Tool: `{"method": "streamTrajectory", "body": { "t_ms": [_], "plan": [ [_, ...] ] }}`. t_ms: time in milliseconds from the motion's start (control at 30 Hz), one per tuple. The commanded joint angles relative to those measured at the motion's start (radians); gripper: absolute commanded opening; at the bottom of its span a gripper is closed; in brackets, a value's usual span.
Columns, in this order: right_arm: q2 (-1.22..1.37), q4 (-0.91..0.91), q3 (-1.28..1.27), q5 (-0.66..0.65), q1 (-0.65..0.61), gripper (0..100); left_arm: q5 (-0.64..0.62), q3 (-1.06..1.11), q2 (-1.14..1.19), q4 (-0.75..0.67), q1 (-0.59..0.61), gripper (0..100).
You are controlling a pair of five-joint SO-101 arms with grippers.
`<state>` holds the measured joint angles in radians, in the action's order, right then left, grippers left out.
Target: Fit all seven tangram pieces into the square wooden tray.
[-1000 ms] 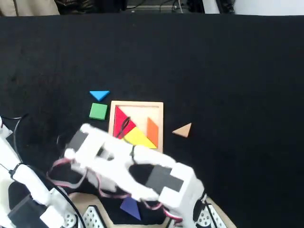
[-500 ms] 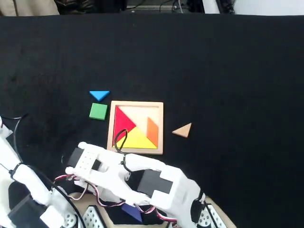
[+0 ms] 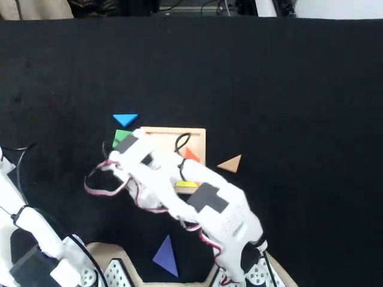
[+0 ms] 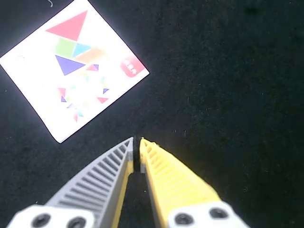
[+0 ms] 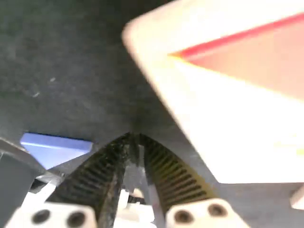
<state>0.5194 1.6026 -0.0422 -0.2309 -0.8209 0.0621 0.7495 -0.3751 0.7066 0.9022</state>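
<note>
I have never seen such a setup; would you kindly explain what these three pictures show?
Two small white robot arms sit at a black table. The overhead picture shows the right arm stretched over a square wooden tray holding an orange piece and a yellow piece. Outside it lie a blue triangle, a green square, a tan triangle and a violet triangle. The other pictures come from cameras on the wrists: the left end effector is near a printed card, the right end effector by the tray's corner. Both are shut, holding nothing.
</note>
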Motion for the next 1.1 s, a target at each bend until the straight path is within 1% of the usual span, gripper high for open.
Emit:
{"method": "streamTrajectory", "body": {
  "t_ms": [0,67,167,267,367,500,733,833,933,1067],
  "plan": [
    [-0.030,0.077,0.082,-0.014,0.025,1.1,-0.012,-0.058,-0.028,-0.008,-0.002,4],
    [-0.064,0.129,0.082,-0.014,-0.037,1.1,-0.012,-0.058,-0.028,-0.008,-0.001,4],
    [-0.143,0.138,0.030,-0.012,-0.153,1.1,-0.012,-0.062,-0.028,-0.006,-0.001,4],
    [-0.193,0.133,-0.027,0.038,-0.259,1.1,-0.012,-0.062,-0.028,-0.006,0.002,4],
    [-0.191,0.106,-0.087,0.075,-0.336,1.1,-0.012,-0.062,-0.028,-0.006,0.004,4],
    [-0.140,0.044,-0.180,0.078,-0.416,1.1,-0.012,-0.062,-0.028,-0.006,0.001,4],
    [-0.062,0.049,-0.185,0.075,-0.399,1.1,-0.012,-0.062,-0.028,-0.006,-0.004,4],
    [-0.050,0.023,-0.185,0.078,-0.382,1.1,-0.012,-0.062,-0.028,-0.008,-0.004,4],
    [-0.050,0.025,-0.150,0.078,-0.316,1.1,-0.012,-0.062,-0.028,-0.009,-0.004,4],
    [-0.047,0.029,-0.056,0.061,-0.160,1.1,-0.012,-0.062,-0.028,-0.006,-0.004,4]
  ]
}}
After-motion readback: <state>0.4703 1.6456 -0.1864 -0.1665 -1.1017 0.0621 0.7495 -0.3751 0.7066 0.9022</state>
